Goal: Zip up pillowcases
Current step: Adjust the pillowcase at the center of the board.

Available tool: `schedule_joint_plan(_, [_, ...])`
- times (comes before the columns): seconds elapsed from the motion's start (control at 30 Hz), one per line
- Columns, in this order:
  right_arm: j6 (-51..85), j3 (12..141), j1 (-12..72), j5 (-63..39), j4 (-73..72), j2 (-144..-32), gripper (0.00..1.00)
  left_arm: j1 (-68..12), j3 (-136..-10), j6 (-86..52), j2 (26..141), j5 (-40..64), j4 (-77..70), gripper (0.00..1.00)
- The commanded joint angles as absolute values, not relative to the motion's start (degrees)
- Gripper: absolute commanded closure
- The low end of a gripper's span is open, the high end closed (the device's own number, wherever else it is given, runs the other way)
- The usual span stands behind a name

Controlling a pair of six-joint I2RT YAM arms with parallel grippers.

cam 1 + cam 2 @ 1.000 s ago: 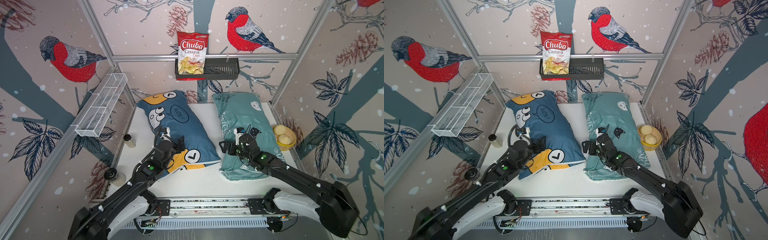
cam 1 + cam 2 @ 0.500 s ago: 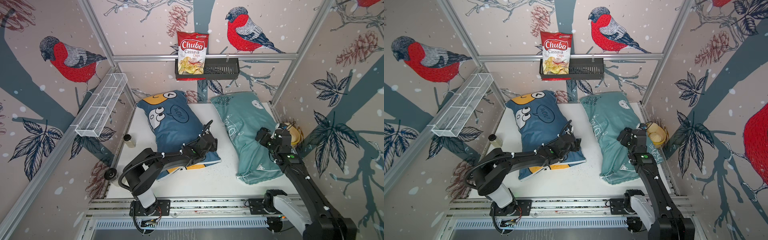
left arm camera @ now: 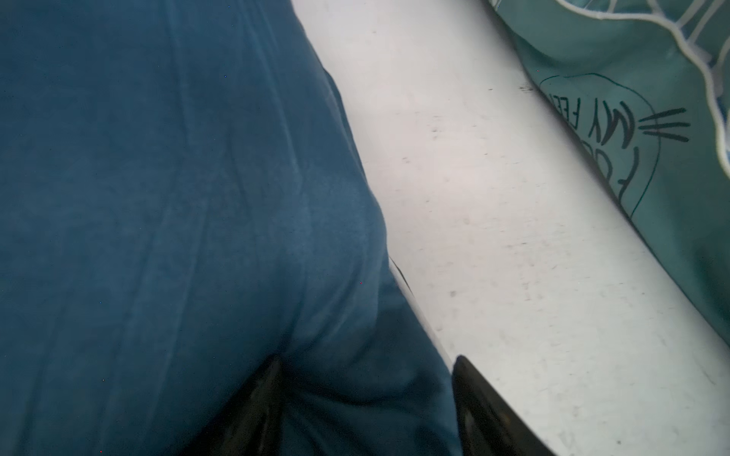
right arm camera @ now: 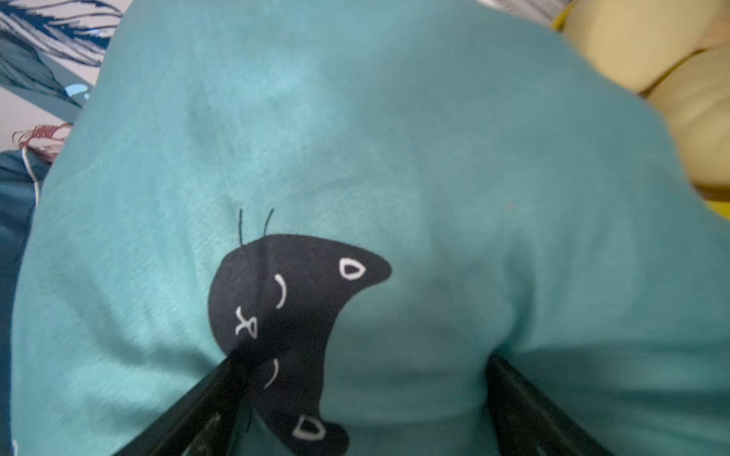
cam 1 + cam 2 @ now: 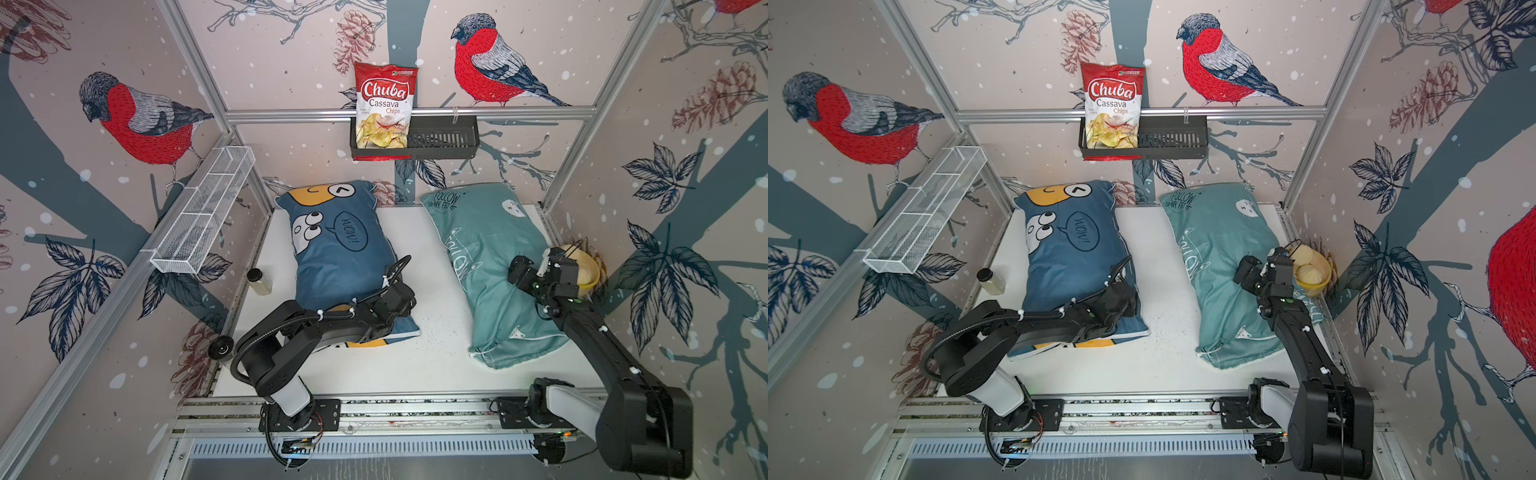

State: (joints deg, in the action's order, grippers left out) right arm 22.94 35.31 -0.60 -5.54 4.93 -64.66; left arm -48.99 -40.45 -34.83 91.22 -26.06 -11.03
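**Top views.** The dark blue pillow and the teal pillow lie side by side on the white table, apart from each other, with their far ends against the back wall. The left gripper sits at the near part of the dark blue pillow, on the long edge that faces the teal pillow. The right gripper is down on the teal pillow near its outer long edge, just beside a yellow bowl. A small jar stands near the left wall.

**Left wrist view.** The left gripper straddles the edge of the dark blue pillow. One of its fingers is sunk into a fabric fold and the other lies on the table side. The jaws stand apart with fabric filling the gap. Whether they clamp it cannot be told.

**Right wrist view.** The right gripper is spread wide. Both fingertips press into the teal pillow, one of them on a black cat print. The fabric bulges between them.
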Motion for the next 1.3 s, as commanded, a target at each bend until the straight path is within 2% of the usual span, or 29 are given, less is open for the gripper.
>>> schedule_joint_plan(0.0, [24.1, 35.4, 4.2, -9.2, 3.4, -67.4, 0.05, -48.0, -38.0, -37.9, 87.4, -28.9, -6.2, 0.31])
schedule_joint_plan(0.13, [25.2, 37.4, 13.0, -11.8, 1.0, -73.2, 0.06, -48.1, -37.6, -38.1, 81.6, -26.7, -5.2, 0.29])
schedule_joint_plan(0.27, [24.3, 40.9, 22.7, -16.9, -0.2, -76.9, 0.07, -48.2, -37.3, -37.1, 77.1, -18.1, -9.7, 0.19])
schedule_joint_plan(0.37, [24.1, 42.5, 28.1, -16.6, 0.2, -75.1, 0.07, -48.2, -37.9, -36.6, 75.9, -14.8, -13.0, 0.16])
schedule_joint_plan(0.5, [26.1, 41.3, 28.5, -16.8, 1.6, -67.9, 0.05, -48.2, -39.7, -34.5, 77.5, -12.9, -19.7, 0.2])
schedule_joint_plan(0.7, [28.1, 40.2, 25.3, -9.9, 12.6, -58.8, 0.01, -48.9, -51.3, -33.7, 90.8, -6.0, -22.2, 0.22])
schedule_joint_plan(0.87, [29.5, 33.4, 10.0, -7.7, 15.4, -45.8, 0.01, -49.2, -58.8, -33.1, 99.1, -2.2, -23.3, 0.23])
schedule_joint_plan(0.93, [28.0, 31.0, 2.1, -11.8, 15.5, -42.6, 0.01, -49.3, -61.7, -32.2, 101.9, -1.9, -22.5, 0.24])
schedule_joint_plan(1.03, [27.0, 27.4, -4.4, -21.3, 11.5, -43.0, 0.01, -48.5, -65.2, -31.0, 106.5, -1.3, -21.3, 0.24])
schedule_joint_plan(1.2, [25.0, 24.9, -4.1, -29.7, 5.5, -47.4, 0.01, -44.3, -66.5, -32.3, 110.7, 0.0, -22.2, 0.27])
schedule_joint_plan(1.27, [24.4, 24.7, -3.0, -29.9, 4.8, -48.5, 0.01, -43.0, -67.0, -32.3, 111.7, 0.2, -22.2, 0.27])
